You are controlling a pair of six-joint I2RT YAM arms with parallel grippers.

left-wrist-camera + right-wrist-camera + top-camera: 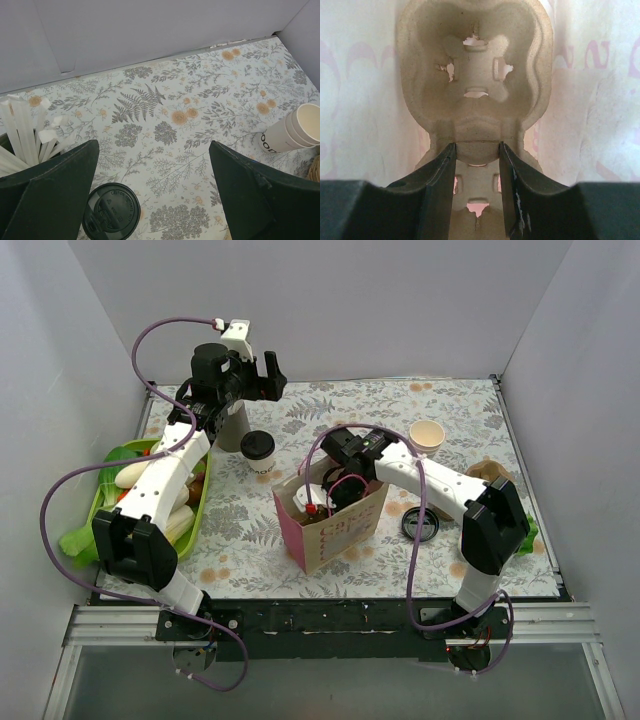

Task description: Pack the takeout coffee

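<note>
The takeout coffee (258, 447) stands upright on the tabletop (350, 405), just beyond the paper bag's (340, 530) left corner. The left tool (152, 149) hangs spread wide above it. Inside the bag, the right tool (476, 149) pinches the pulp cup carrier's (475, 75) middle ridge.

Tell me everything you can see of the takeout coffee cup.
The takeout coffee cup is a small white paper cup with dark print on its side and a round black plastic lid with moulded lettering on top. It stands upright, lid on, on the floral table cover, beside the wrapped straws and a little way from the paper bag. Only the table cover seems to touch it; the open left gripper hangs above it without contact.
</note>
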